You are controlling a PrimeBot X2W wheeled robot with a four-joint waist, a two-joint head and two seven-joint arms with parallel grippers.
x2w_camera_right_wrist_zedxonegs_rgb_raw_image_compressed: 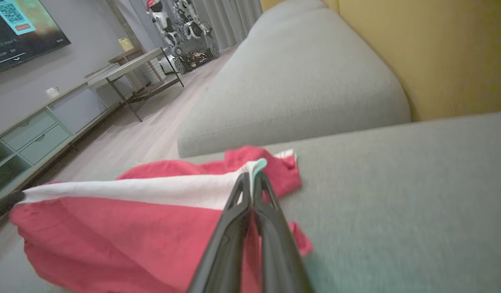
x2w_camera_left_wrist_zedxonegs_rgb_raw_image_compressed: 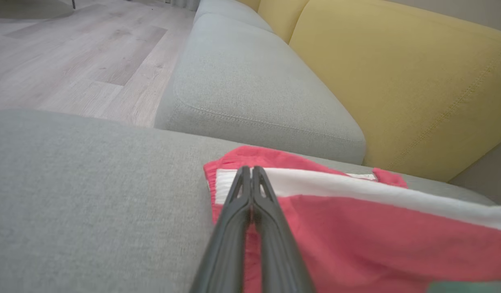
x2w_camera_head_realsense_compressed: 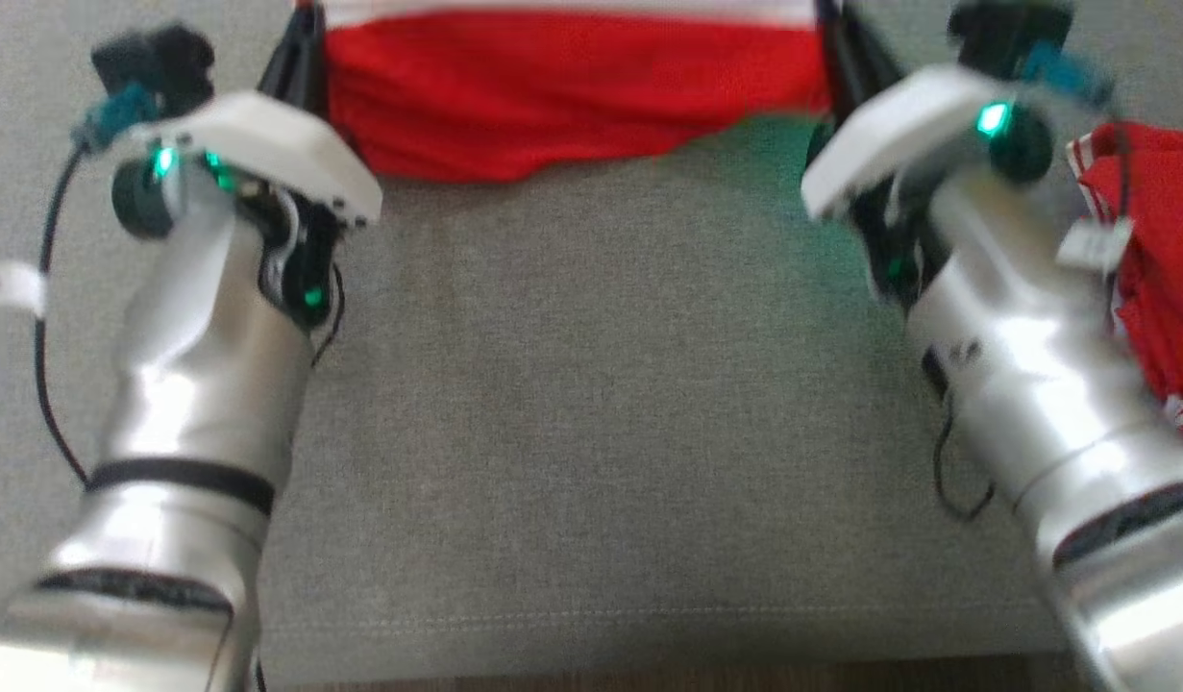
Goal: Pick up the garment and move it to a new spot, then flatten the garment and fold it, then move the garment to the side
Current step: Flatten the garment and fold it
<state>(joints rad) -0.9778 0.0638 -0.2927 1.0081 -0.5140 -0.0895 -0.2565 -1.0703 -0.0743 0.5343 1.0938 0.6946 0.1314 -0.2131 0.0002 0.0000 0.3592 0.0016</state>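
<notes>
The garment (x2w_camera_head_realsense_compressed: 572,96), a red piece with a white band along one edge, is stretched between our two grippers over the far part of the grey seat cushion (x2w_camera_head_realsense_compressed: 591,404). Nearest to us, both silver forearms reach forward, one at each side of the head view, with bare cushion between them.

At the end of the left arm, the left gripper (x2w_camera_left_wrist_zedxonegs_rgb_raw_image_compressed: 252,171) has its fingers pressed together on one corner of the white band. The right gripper (x2w_camera_right_wrist_zedxonegs_rgb_raw_image_compressed: 252,177) is pinched the same way on the band's other end. Between them the band runs fairly straight, while the red cloth below it sags in soft folds. We cannot tell whether its lower edge rests on the seat or hangs just clear of it.

To our right, beside the right forearm, lies another red cloth (x2w_camera_head_realsense_compressed: 1158,288), folded up. It is a separate piece. Farther off are a second grey cushion (x2w_camera_left_wrist_zedxonegs_rgb_raw_image_compressed: 254,93), the yellow backrest (x2w_camera_left_wrist_zedxonegs_rgb_raw_image_compressed: 397,81) and the wooden floor (x2w_camera_left_wrist_zedxonegs_rgb_raw_image_compressed: 71,61).

We judge that the task is in its early part. The grasp is made and the garment is spread by its band, which suits carrying it or laying it out. It is not yet flat, no fold shows, and the move to the side is left to do.
</notes>
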